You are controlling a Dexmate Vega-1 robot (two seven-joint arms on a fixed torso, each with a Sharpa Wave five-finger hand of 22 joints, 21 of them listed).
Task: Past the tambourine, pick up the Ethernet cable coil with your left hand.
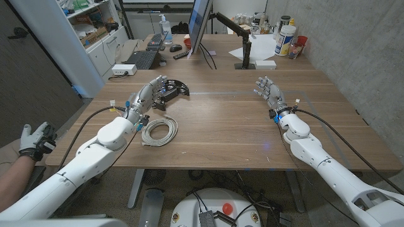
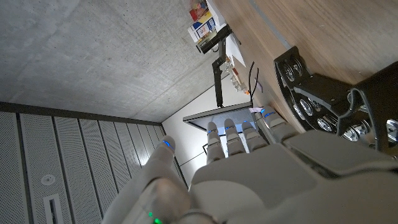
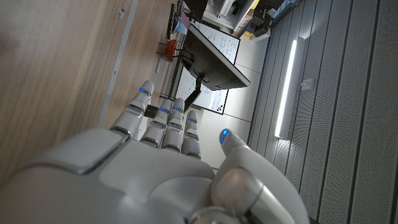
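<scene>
On the left half of the wooden table [image 1: 214, 126], the Ethernet cable coil [image 1: 159, 132] lies flat as a loose grey-white ring, just beside the left forearm and nearer the robot than the left hand [image 1: 150, 93]. The black tambourine [image 1: 172, 92], its metal jingles plain in the left wrist view, sits further out, and the left hand's fingers reach over its near side, though I cannot tell whether they touch it. So the hand stands over the wrong object: the coil is behind it, toward the robot's body, not beyond the tambourine as the task wording suggests. My judgement is that the hand has to draw back toward the robot and come down over the ring before any grasp is possible.

The left hand is empty, its fingers extended and slightly apart, pointing away from the robot; the arm runs in a long diagonal from the bottom left corner of the head view. The right hand [image 1: 269, 91] hangs well apart over the table's right half, also empty, fingers spread and lifted, palm turned toward the middle, seemingly waiting out of the way. At the far end, a monitor [image 1: 199, 25] and a keyboard [image 1: 144, 58] stand clear of the work.
</scene>
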